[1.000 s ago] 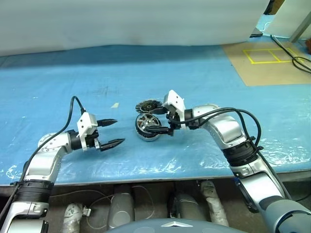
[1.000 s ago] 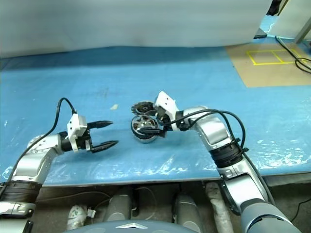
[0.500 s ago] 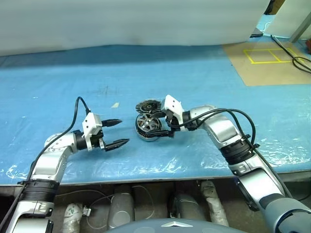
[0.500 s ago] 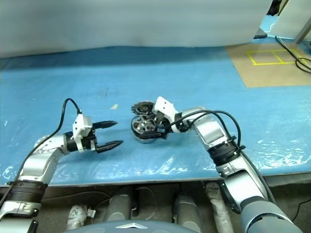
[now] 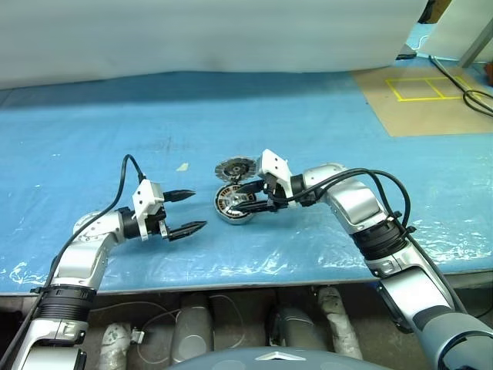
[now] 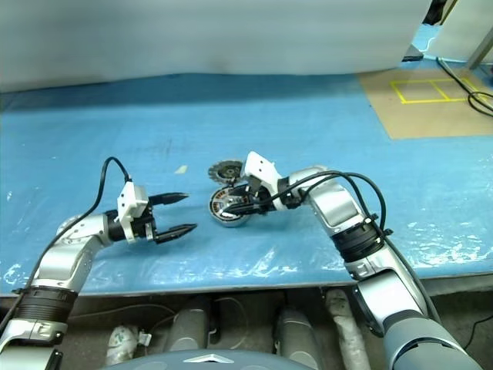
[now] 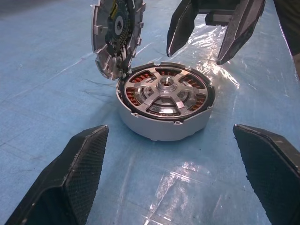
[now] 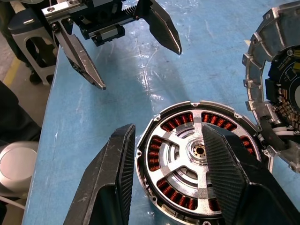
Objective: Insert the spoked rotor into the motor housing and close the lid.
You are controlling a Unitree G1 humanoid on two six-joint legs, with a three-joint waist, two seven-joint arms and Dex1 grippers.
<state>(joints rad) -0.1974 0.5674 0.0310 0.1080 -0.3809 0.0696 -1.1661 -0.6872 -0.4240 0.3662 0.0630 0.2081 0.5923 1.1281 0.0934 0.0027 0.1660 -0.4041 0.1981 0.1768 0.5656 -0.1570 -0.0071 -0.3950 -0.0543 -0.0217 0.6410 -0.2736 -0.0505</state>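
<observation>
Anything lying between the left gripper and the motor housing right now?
Nothing: in the left wrist view, bare blue sheet runs from the left gripper to the motor housing.

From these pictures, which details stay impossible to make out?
- Motor housing: the right tool's finger covers part of the windings in the right wrist view.
- Lid: cut off by the edge there.
- Lid-to-housing joint: hidden behind the lid in the left wrist view.
- Rotor seating: too small in the head views.
</observation>
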